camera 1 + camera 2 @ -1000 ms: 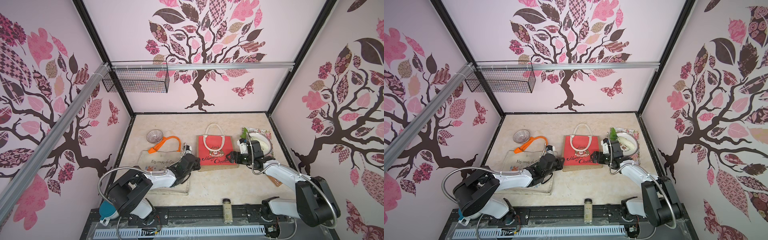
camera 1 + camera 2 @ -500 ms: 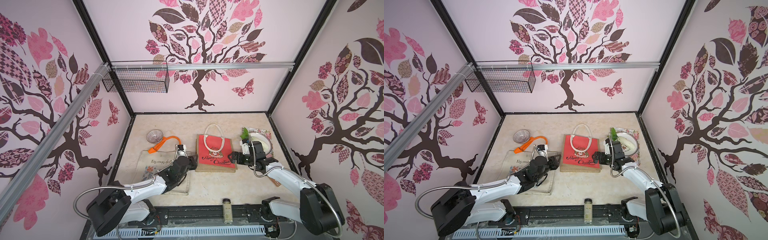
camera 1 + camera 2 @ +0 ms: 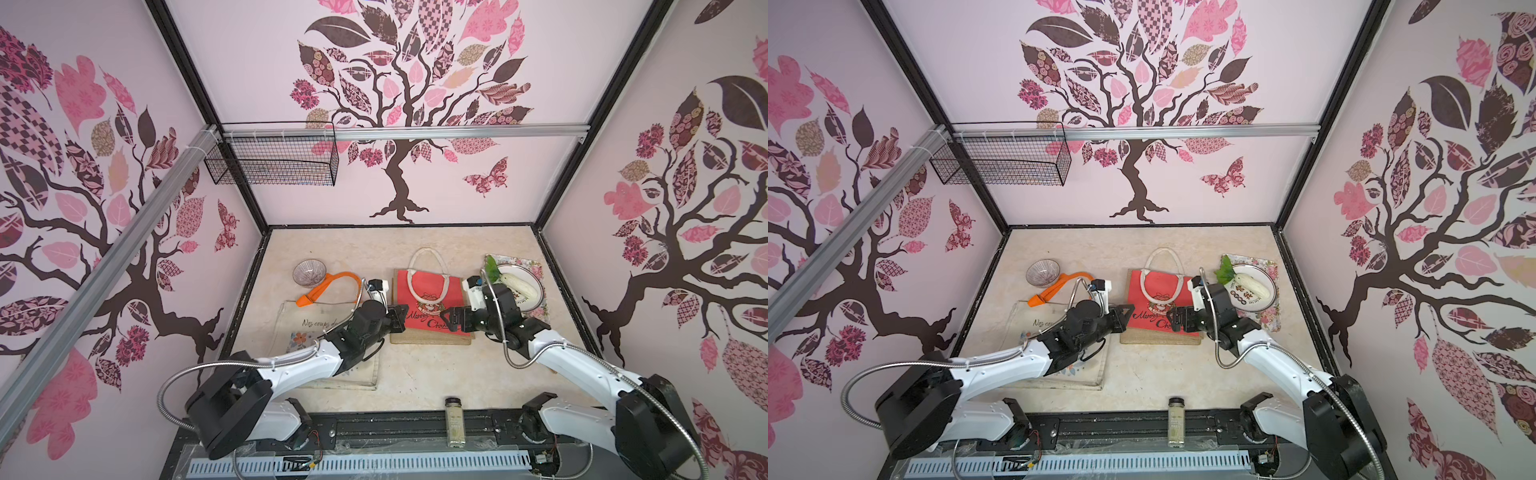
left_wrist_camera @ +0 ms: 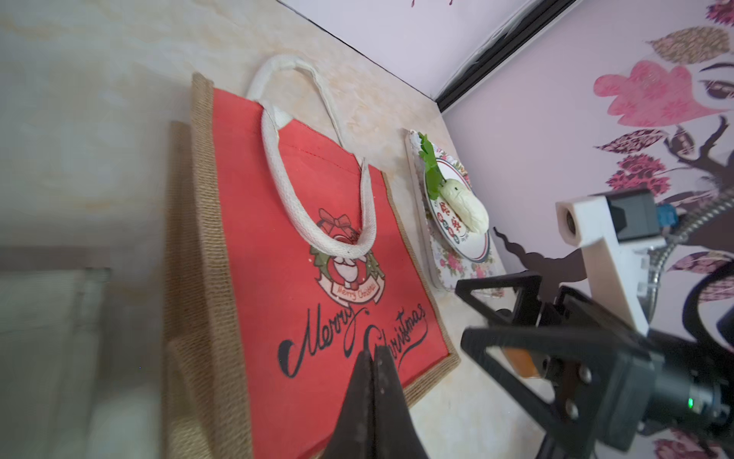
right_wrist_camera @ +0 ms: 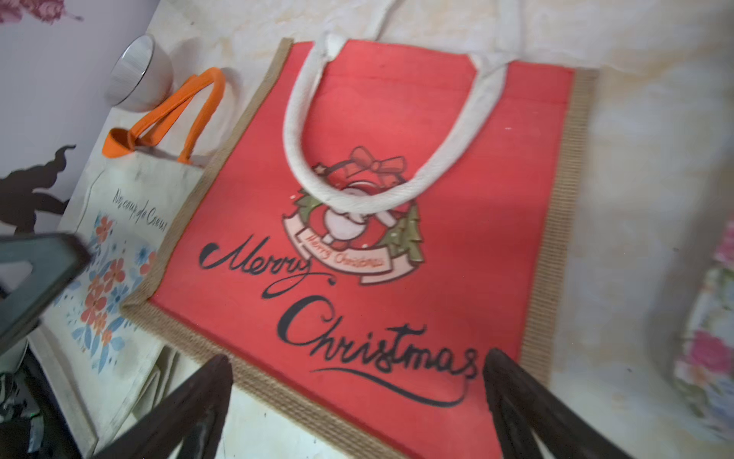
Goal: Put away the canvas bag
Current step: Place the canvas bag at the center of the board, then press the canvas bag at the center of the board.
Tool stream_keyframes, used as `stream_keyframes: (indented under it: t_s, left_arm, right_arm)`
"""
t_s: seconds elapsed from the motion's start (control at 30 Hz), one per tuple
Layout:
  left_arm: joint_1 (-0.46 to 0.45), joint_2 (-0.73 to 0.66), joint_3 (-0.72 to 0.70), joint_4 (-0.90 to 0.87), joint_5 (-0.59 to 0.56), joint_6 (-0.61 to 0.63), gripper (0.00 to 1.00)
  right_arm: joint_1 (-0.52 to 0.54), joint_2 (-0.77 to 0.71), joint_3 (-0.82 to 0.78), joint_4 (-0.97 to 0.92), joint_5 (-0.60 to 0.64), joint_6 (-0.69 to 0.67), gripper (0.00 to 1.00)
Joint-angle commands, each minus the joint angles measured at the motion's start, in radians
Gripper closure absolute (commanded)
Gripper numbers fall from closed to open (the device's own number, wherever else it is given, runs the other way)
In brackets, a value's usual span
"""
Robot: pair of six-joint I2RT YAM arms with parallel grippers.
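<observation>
We judged the red Merry Christmas bag point(image 3: 432, 309), lying flat mid-table between the empty, pinched-closed left gripper point(image 3: 401, 319) and the empty, wide-spread right gripper point(image 3: 448, 321), light and floppy (stiffer along its jute edging point(image 5: 566, 198)), best lifted by its white rope handles point(image 4: 276, 163).

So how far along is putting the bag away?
Done: nothing visible; the red bag and cream bag both lie flat on the table. In hand: left jaws shut, apparently empty, at the red bag's edge; right jaws open over its bottom corner. Left: gripping, lifting and stowing.
</observation>
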Motion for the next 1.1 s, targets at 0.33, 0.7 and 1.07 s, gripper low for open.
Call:
stream_keyframes:
  t_s: [0.33, 0.7, 1.07]
  left_arm:
    - [-0.043, 0.154, 0.003, -0.028, -0.102, -0.109, 1.00]
    - [-0.043, 0.320, -0.121, 0.218, -0.120, -0.246, 1.00]
    - [-0.088, 0.374, -0.182, 0.229, -0.187, -0.301, 1.00]
  right_arm:
    - [0.061, 0.116, -0.114, 0.346, -0.097, 0.128, 0.31]
    - [0.066, 0.211, -0.319, 0.550, 0.110, 0.250, 0.74]
    - [0.017, 0.192, -0.451, 0.580, 0.151, 0.326, 0.82]
